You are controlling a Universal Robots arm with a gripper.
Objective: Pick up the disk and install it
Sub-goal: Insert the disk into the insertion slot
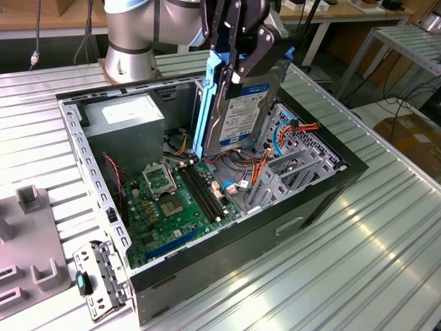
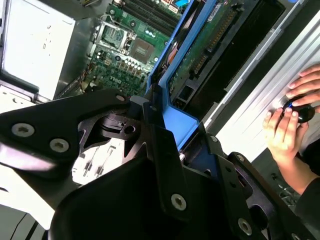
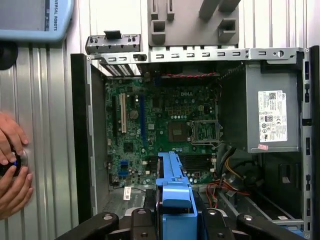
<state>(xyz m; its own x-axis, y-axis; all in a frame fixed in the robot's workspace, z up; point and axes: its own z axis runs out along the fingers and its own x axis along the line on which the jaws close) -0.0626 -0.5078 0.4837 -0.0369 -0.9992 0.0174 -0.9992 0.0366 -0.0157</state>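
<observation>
One hard drive, the disk (image 1: 242, 110), hangs on end over the opened computer case (image 1: 324, 196), its blue carrier rail toward the exterior view's left. The hand (image 1: 238, 71) is clamped tight on the disk's upper end, and its black fingers hide the top of the label. The disk's lower edge sits above the motherboard (image 1: 169, 203) by the orange cables (image 1: 264, 165); whether it touches anything I cannot tell. In the first wrist view a person's fingers (image 3: 11, 137) cover most of a dark knob (image 3: 5, 170) on the bench (image 3: 50, 125).
</observation>
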